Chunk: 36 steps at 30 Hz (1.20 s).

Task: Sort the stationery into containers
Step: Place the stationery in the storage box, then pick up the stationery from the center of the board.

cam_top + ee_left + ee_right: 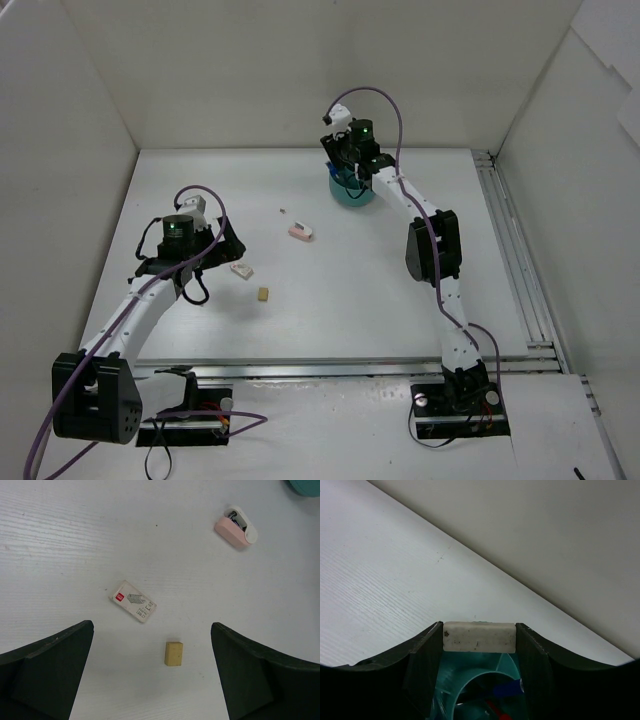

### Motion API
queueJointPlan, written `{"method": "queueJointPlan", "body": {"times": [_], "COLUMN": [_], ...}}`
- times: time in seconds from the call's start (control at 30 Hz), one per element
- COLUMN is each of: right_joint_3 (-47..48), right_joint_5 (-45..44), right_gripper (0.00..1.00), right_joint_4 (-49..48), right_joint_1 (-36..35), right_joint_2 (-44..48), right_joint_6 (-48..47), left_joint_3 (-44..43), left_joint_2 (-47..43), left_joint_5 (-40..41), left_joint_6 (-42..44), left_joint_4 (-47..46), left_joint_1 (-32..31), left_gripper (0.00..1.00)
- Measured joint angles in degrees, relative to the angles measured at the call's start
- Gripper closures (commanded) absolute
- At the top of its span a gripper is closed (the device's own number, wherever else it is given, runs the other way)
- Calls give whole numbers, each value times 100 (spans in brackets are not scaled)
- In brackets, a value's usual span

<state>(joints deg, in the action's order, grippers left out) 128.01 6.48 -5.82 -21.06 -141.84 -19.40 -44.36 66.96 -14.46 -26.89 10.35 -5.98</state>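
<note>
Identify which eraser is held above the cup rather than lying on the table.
The white eraser, clamped in the right pincer over the teal cup; the tan and labelled erasers lie loose.

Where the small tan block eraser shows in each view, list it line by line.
Top external: small tan block eraser on the table, left of centre.
Left wrist: lower centre, between the open fingers of the left gripper.
Right wrist: not in it.
Shared landmark: white labelled eraser, up-left of it.

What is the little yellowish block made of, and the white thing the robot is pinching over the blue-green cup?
The tan block looks like matte rubber, probably an eraser: dull, no shine, soft edges. The white block in the right gripper also looks like eraser rubber, matte with grey smudges. The teal cup under it looks like smooth plastic with a slight gloss.
</note>
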Motion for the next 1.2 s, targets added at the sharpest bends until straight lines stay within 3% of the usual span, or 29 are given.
{"method": "queueJointPlan", "body": {"times": [0.4, 0.63, 0.8, 0.97, 1.2], "right_joint_3": [-348, -966, -1513, -2566, -4284], "right_joint_5": [-20, 59, -70, -787, -1613], "right_gripper": [31, 2, 2, 2, 2], "right_joint_4": [-190, -203, -227, -389, -118], "right_joint_1": [2, -37, -319, -946, -1172], "right_joint_2": [149, 903, 1989, 3418, 5058], "right_joint_6": [-9, 68, -2, 197, 1585], "left_joint_3": [0, 24, 133, 138, 149], "left_joint_2": [-111, -232, -103, 352, 955], "left_joint_5": [-85, -232, -83, 280, 863], "left_joint_6": [2, 7, -44, -142, -337], "left_joint_4": [20, 190, 450, 562, 573], "left_joint_1": [0, -57, -588, -1316, -1961], "left_gripper": [0, 0, 0, 1, 24]}}
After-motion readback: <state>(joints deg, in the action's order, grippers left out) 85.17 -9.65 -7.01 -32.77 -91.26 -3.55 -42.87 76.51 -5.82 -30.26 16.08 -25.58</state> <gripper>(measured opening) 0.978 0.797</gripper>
